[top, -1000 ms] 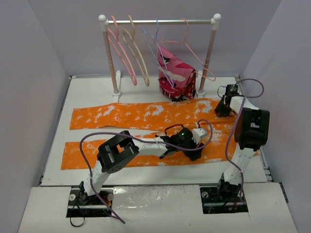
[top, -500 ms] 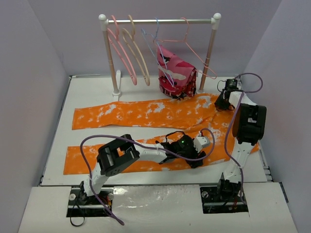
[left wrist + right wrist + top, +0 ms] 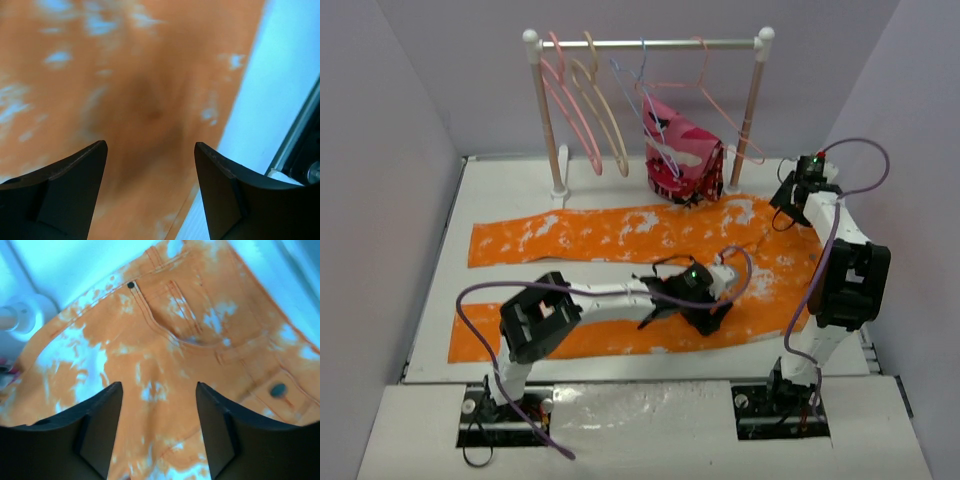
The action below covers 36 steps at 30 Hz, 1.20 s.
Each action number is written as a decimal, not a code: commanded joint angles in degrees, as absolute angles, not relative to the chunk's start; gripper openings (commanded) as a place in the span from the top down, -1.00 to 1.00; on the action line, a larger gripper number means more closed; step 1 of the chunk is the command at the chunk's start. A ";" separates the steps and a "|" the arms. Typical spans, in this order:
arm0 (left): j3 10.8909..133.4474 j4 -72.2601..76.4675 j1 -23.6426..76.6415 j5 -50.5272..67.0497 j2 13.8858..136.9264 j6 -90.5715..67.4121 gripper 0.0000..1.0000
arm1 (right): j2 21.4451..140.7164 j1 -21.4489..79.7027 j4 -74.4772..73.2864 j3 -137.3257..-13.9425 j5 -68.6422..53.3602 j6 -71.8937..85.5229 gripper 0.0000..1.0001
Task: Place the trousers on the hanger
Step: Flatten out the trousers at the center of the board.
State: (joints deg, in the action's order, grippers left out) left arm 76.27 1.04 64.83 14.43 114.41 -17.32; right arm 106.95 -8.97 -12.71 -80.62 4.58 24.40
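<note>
The orange trousers [image 3: 600, 235] lie flat on the white table [image 3: 500, 190], both legs running left and the waist at the right. My left gripper [image 3: 708, 310] hovers low over the near leg by the crotch. In the left wrist view it [image 3: 150, 165] is open, with blurred orange cloth [image 3: 125, 75] under the gap and nothing between the jaws. My right gripper [image 3: 783, 203] is above the waist's far right corner. It [image 3: 159, 405] stands open over a pocket and a button [image 3: 278, 389], holding nothing. The bright pink hanger [image 3: 570, 118] hangs at the left end of the rail.
The clothes rack [image 3: 650, 44] stands at the back; its right base [image 3: 22, 315] shows in the right wrist view. On the rail also hang a beige hanger [image 3: 610, 130], a light-blue hanger [image 3: 642, 100], a thin pink hanger [image 3: 725, 110] and a pink-red camouflage garment [image 3: 682, 155]. Grey walls enclose the table.
The trousers' waist was drawn toward the far right. My right gripper then opened, let go and rose toward the back right. My left gripper opened wider and shifted a little along the near leg.
</note>
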 commanded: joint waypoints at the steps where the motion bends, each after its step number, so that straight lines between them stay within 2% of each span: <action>1: 76.21 -8.14 60.72 2.73 99.60 -23.26 -0.35 | 91.83 -9.28 -17.13 -73.11 8.88 28.74 -0.19; 7: 61.84 -15.40 54.79 -5.63 86.46 -34.28 -0.36 | 82.95 -9.49 -17.40 -58.11 5.42 34.39 -0.21; 10: 54.76 -17.29 50.81 -5.72 80.68 -38.66 -0.36 | 80.23 -9.66 -16.90 -50.83 5.95 35.91 -0.18; 18: 40.25 -21.37 40.68 -7.10 71.36 -46.45 -0.36 | 76.09 -13.01 -13.64 -42.16 5.75 38.45 -0.14; 27: 35.13 -19.68 25.98 -4.59 74.05 -48.80 -0.36 | 80.46 -18.98 -7.54 -40.08 0.64 40.53 -0.09; 36: 43.05 -13.89 15.82 -4.02 88.71 -46.08 -0.36 | 89.97 -19.28 -2.72 -41.34 0.56 44.42 -0.08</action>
State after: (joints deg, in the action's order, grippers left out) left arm 41.44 -18.47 19.77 -1.92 81.47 -47.56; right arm 84.27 -19.05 -7.09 -40.98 0.79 41.50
